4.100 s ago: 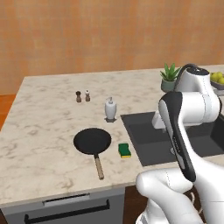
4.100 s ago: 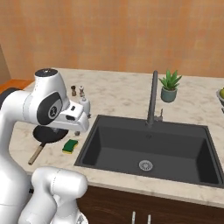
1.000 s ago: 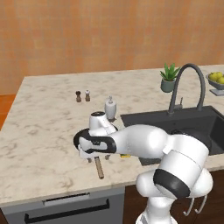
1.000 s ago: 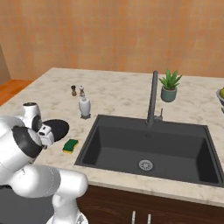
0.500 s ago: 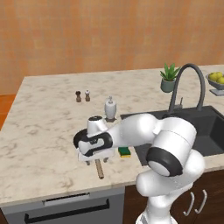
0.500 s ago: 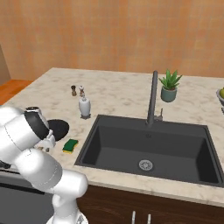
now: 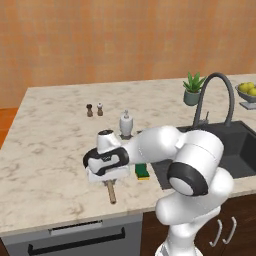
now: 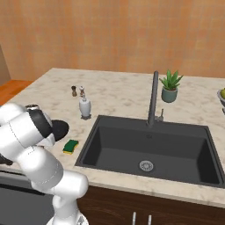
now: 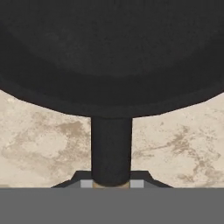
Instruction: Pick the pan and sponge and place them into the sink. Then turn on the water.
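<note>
Claw point(image 9: 111, 183) closing on the handle of the pan point(image 9: 109, 57), which is lying on the marble table point(image 7: 45, 150) left of the sink point(image 8: 145, 145); sponge point(image 7: 143, 171) is resting just beside the pan, toward the sink.

My fingers point(image 9: 112, 183) clamp the black pan point(image 9: 109, 57) by its handle near the table's front edge; green sponge point(image 7: 143, 171) lies beside the dark sink point(image 8: 149, 149).

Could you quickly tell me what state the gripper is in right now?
Gripper: closed on the pan, at its handle, low over the counter.
</note>
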### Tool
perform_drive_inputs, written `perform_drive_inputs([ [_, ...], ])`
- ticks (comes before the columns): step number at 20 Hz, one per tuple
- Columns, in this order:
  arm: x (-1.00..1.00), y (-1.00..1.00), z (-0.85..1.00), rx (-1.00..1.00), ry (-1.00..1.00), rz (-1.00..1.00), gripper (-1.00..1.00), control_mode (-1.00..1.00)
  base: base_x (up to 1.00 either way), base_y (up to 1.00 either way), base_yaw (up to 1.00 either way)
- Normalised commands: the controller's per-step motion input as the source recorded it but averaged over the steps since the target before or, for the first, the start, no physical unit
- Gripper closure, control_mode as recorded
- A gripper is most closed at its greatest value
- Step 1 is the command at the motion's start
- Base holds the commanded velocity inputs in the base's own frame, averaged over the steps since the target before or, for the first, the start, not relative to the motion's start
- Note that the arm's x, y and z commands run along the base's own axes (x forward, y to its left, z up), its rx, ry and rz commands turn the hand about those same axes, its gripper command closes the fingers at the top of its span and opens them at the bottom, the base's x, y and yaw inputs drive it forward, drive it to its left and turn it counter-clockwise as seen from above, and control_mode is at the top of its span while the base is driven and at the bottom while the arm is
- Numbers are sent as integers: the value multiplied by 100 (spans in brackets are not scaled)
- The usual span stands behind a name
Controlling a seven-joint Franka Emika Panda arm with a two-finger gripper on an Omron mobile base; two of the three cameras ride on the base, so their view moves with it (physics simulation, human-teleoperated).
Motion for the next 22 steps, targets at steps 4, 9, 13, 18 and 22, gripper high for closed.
perform_drive_inputs([
  [4,-19,-5,43,0,0,-1,100,-100,0,0,0],
  [9,-18,-26,44,0,-1,-2,100,-100,0,0,0],
  [13,-9,-14,47,0,-7,0,100,-100,0,0,0],
  [18,-2,-17,49,0,-6,-2,100,-100,0,0,0],
  [22,0,-61,35,0,4,-17,100,-100,0,0,0],
])
